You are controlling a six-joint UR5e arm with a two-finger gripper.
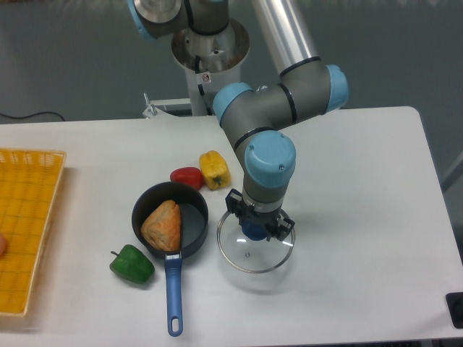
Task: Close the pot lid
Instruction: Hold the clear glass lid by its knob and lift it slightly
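Camera view showing, largest first, one white table carrying everything, and one yellow basket lying at its left edge. Standing near the front edge, left of middle: one pot, black, open, its blue handle pointing toward the front edge, holding one orange piece of food. Held just right of the pot, above the table and apart from it or barely touching: one pot lid, glass with a metal rim. Reaching down over the lid's middle: one gripper, fingers standing on both sides of the blue knob, looking closed on it, though not fully certain from this angle. Resting around the pot: one yellow pepper and one red pepper behind it, one green pepper at its front left.

Judging the step: grasping the lid, already lifted off the table. Calling next for keeping the lid level, carrying it left over the pot, centring rim on rim, lowering gently, minding the food sticking up.
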